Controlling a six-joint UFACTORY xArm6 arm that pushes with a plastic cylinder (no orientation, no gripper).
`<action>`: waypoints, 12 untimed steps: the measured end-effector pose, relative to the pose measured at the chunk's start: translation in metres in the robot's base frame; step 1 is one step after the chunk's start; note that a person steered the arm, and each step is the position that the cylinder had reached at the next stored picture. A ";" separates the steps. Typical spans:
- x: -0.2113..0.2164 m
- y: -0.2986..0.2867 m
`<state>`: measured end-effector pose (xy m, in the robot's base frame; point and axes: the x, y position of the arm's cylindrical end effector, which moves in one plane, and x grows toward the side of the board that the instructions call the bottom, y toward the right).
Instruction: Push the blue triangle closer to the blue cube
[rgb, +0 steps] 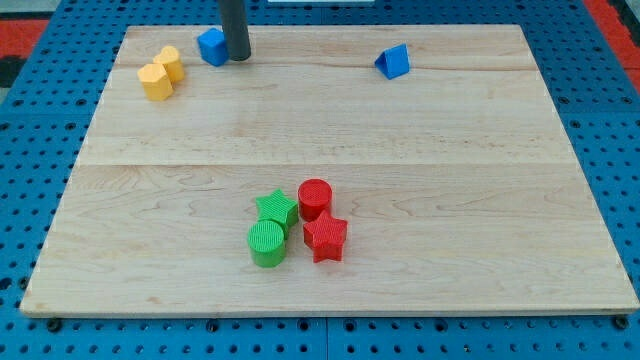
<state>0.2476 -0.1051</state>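
My tip is seen at the view's top left, set down just beside the right side of the blue cube, with nothing grasped since it is a bare rod. The blue triangle is found well apart to the view's right, near the top edge of the wooden board. 2 yellow blocks lie left of the cube, while 2 green and 2 red blocks are clustered near the view's bottom.
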 end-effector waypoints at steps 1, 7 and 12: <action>-0.026 0.010; 0.036 0.263; -0.020 0.146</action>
<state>0.2272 0.0405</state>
